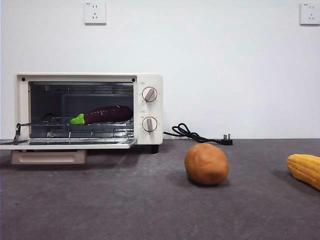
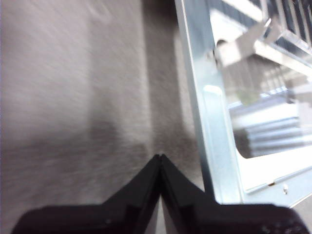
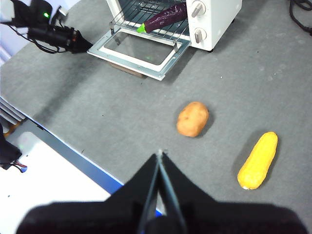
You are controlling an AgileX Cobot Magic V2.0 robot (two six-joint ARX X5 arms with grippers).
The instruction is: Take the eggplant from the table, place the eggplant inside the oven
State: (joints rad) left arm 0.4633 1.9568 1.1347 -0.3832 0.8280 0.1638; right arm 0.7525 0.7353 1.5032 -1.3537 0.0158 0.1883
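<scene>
The dark purple eggplant (image 1: pixel 107 114) with its green stem cap lies on the wire rack inside the cream-white oven (image 1: pixel 149 85), stem end toward the open side. The right wrist view also shows the eggplant (image 3: pixel 165 17) in the oven (image 3: pixel 219 19). The oven door (image 1: pixel 65 145) hangs open and flat. My left gripper (image 2: pixel 160 156) is shut and holds nothing, just off the door's metal frame (image 2: pixel 209 122) over the table. My right gripper (image 3: pixel 159 153) is shut and holds nothing, high above the table's near edge. Neither gripper shows in the front view.
A brown potato (image 1: pixel 206 163) sits mid-table and a yellow corn cob (image 1: pixel 305 170) lies at the right. The oven's black cord (image 1: pixel 195 134) and plug trail to the right of the oven. The left arm (image 3: pixel 58 35) is beside the open door (image 3: pixel 131 48).
</scene>
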